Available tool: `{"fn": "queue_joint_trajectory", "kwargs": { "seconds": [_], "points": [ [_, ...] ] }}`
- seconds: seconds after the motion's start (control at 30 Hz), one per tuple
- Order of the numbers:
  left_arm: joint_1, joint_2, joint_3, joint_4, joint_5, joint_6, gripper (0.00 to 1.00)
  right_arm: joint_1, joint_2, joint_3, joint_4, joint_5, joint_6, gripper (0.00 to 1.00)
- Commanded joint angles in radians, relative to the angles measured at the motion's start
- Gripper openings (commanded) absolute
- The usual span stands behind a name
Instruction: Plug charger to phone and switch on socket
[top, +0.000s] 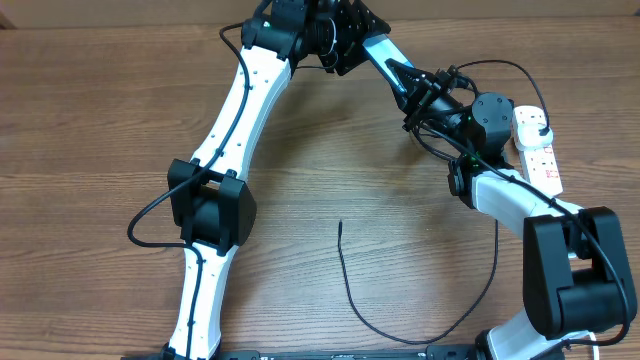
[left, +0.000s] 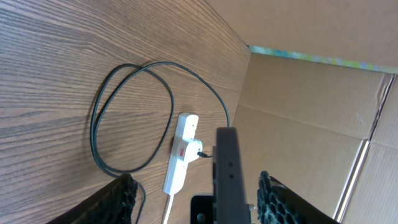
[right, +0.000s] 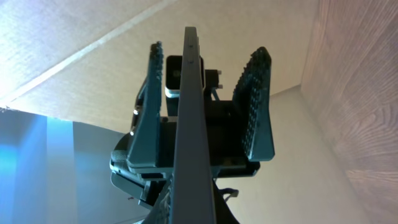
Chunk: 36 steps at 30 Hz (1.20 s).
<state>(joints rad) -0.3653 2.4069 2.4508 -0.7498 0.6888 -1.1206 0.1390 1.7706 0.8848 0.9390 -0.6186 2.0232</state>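
Straddling the phone (left: 227, 171), the left gripper (left: 198, 190) had its two ribbed fingers (left: 121, 199) apart, one on each side of the handset. A gap showed on both sides, so it was not clamped on the phone. The phone stood edge-on to both wrist cameras, raised off the wooden surface (left: 56, 68). Opposite, the right gripper (top: 425, 95) was closed together on the phone's other end, which ran out of the bottom of that wrist's own view. Both grippers met above the surface, near the socket (left: 180, 152). The socket lay flat on the surface, with a white plug (left: 196, 149) seated in it and its thick white cord (left: 166, 208) trailing off one end. The charger (left: 93, 127) lay in a loose loop on the surface beside the socket. In the overhead view its free tip rested well apart from the socket, touching neither gripper nor the phone. A cardboard wall (left: 298, 106) rose just beyond the socket.
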Motion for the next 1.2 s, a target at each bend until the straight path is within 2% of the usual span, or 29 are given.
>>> {"fn": "queue_joint_trajectory", "kwargs": {
  "seconds": [0.0, 0.27, 0.7, 0.93, 1.03, 1.17],
  "points": [
    [-0.007, 0.007, 0.025, 0.006, 0.018, -0.03, 0.62, 0.004, -0.017, 0.026, 0.02, -0.028, 0.138, 0.04],
    [-0.022, 0.007, 0.025, 0.007, 0.011, -0.046, 0.54, 0.004, -0.017, 0.026, 0.02, -0.042, 0.138, 0.04],
    [-0.043, 0.007, 0.025, 0.045, -0.006, -0.055, 0.32, 0.004, -0.017, 0.026, -0.007, -0.057, 0.138, 0.04],
    [-0.048, 0.007, 0.025, 0.045, -0.02, -0.055, 0.24, 0.004, -0.017, 0.026, -0.006, -0.056, 0.125, 0.04],
    [-0.05, 0.007, 0.025, 0.045, -0.02, -0.055, 0.14, 0.004, -0.017, 0.026, -0.006, -0.056, 0.115, 0.04],
    [-0.05, 0.007, 0.025, 0.045, -0.02, -0.062, 0.13, 0.004, -0.017, 0.026, -0.005, -0.056, 0.065, 0.04]
  ]
}}
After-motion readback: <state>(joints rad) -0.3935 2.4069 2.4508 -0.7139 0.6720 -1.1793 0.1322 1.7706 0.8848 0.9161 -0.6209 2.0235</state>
